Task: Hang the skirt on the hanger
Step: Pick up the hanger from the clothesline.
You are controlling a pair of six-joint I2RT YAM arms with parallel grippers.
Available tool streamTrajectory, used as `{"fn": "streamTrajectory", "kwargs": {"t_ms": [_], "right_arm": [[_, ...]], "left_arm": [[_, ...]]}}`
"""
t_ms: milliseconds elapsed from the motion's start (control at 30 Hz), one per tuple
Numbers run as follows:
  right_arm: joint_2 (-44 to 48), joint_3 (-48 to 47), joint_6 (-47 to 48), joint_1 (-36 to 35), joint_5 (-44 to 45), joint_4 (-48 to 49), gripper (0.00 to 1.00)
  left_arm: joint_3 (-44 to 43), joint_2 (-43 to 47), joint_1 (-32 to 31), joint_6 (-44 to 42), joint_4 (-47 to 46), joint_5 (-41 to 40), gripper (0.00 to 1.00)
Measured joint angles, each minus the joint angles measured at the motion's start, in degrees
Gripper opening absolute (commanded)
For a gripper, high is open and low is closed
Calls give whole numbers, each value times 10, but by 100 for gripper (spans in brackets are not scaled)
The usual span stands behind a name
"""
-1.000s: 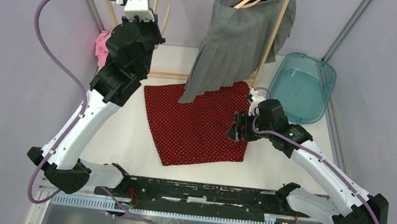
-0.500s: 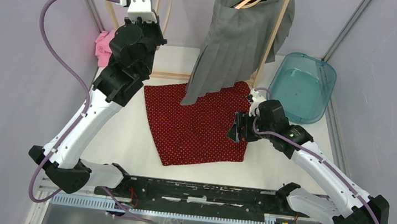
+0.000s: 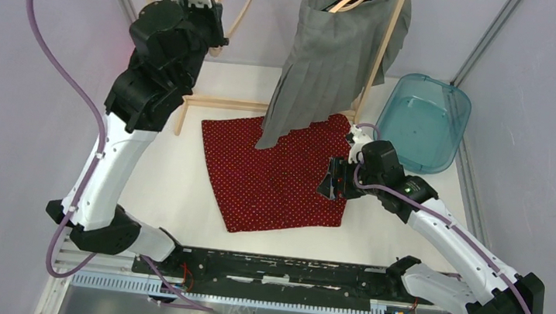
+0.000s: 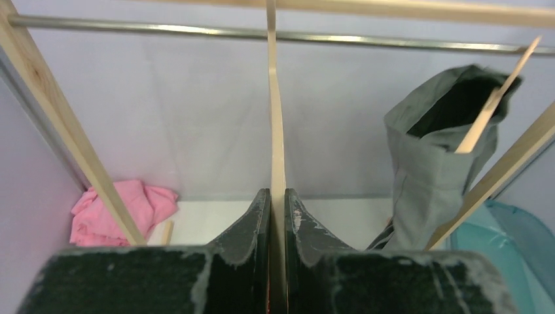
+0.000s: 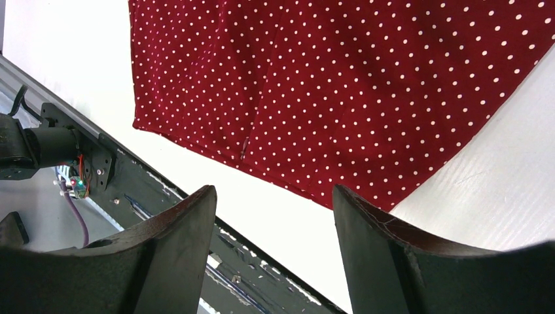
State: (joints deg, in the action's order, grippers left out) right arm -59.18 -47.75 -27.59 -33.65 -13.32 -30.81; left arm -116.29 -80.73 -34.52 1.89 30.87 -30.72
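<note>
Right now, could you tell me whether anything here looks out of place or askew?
A pink cloth lies crumpled in the far left corner, and the grey skirt hangs lopsided, its hem overlapping the red skirt seen from above.

You have a white table [image 3: 170, 185]: on it the red dotted skirt [image 3: 277, 176] lies spread flat, a teal tub [image 3: 423, 121] far right, a pink cloth [image 4: 121, 209] back left.
</note>
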Motion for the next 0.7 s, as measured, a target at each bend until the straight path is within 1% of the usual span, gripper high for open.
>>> {"fn": "streamTrajectory", "kwargs": {"t_ms": [67,167,433,533,700], "right_arm": [[0,0,0,0,0,0,71],[0,0,0,0,-1,1,71],[0,7,0,0,-2,4,71],[0,9,0,0,-2,4,71],[0,10,0,0,-2,4,71]], "left_arm": [[-41,-12,0,0,9,8,3],[-66,-11,0,0,13,14,3],[-70,-9,0,0,25,28,3],[-43,9,0,3,22,38,3],[51,91,0,18,31,50,3]]}}
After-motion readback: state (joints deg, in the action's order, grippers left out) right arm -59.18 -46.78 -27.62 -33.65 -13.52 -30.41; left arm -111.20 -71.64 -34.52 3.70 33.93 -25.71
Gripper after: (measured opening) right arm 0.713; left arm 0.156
